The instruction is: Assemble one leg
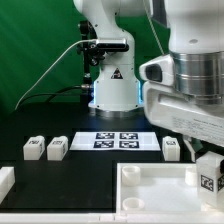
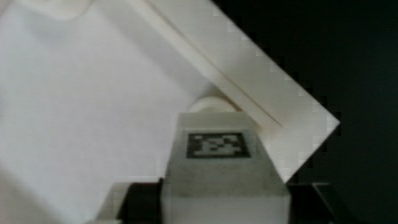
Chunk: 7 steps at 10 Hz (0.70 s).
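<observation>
Blocky white plastic leg point(image 2: 217, 150) with a square tag, pinched in the gripper point(image 2: 217, 198) over the smooth white tray's point(image 2: 107, 90) corner.

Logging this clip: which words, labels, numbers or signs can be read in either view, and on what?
No words or numbers are readable.
Robot base: pale triangular sign on a dark patch, too small to read.
Marker board: four black-and-white square tags, patterns only.
Leg nearest the wrist camera: one square tag, pattern only.
Loose legs: tags too blurred to make out.
</observation>
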### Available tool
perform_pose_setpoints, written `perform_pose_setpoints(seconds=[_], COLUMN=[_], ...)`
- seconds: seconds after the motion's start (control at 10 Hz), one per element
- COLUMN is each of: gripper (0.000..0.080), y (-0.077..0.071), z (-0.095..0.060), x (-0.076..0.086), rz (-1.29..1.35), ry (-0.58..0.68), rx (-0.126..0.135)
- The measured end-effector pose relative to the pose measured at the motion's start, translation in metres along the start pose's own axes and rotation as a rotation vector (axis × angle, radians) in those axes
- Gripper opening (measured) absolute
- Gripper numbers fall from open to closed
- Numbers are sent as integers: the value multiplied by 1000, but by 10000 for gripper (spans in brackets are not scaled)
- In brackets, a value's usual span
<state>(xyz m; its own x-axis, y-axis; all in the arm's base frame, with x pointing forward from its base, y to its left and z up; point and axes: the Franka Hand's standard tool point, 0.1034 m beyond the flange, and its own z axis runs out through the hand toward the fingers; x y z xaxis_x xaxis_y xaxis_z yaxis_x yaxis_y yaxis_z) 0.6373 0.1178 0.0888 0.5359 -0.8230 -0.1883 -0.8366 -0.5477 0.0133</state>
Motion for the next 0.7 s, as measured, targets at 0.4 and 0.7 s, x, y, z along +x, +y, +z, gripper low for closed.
perform_pose_setpoints(seconds=[0.4, 0.7], gripper=[297, 606], y=[-4, -3], z=[2, 3], x=[-4, -5], rz=[321, 307], ry=[9, 9], rx=[16, 14])
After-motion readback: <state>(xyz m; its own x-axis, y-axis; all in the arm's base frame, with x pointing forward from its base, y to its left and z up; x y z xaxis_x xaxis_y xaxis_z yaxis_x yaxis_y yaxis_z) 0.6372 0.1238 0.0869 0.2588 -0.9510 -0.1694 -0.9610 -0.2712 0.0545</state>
